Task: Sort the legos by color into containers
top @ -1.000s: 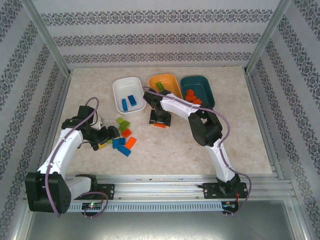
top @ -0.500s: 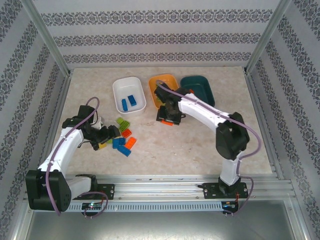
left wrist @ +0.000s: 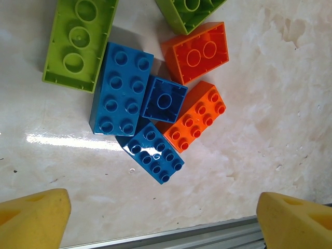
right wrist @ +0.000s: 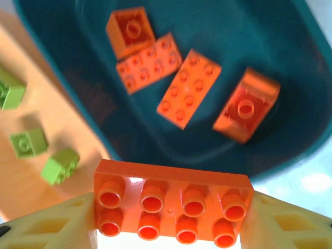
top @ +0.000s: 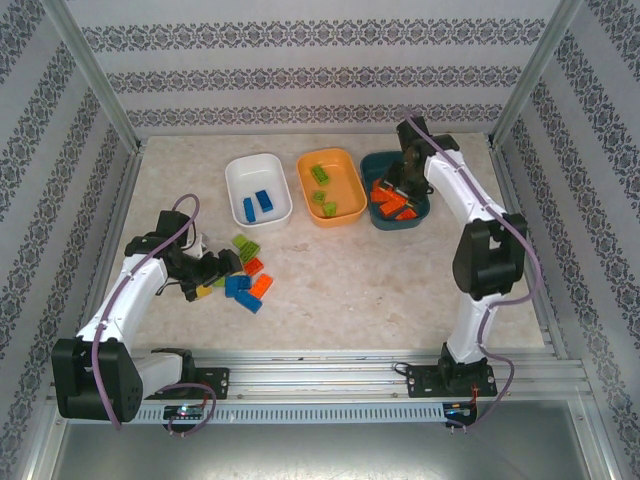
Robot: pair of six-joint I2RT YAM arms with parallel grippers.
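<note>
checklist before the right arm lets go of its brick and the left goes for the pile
1. Grip: right gripper clamped on the held orange brick: ok.
2. Position: held orange brick over the teal dish, judged from the top view: ok.
3. Colour match: the teal dish holds four orange bricks and no other colour: ok.
4. Readiness: left gripper open and empty: ok.
5. Aim: one brick lined up in the left gripper: not ok. The pile lies ahead of it, with the bricks touching each other.
6. Target: white dish holds only blue bricks: ok.
</note>
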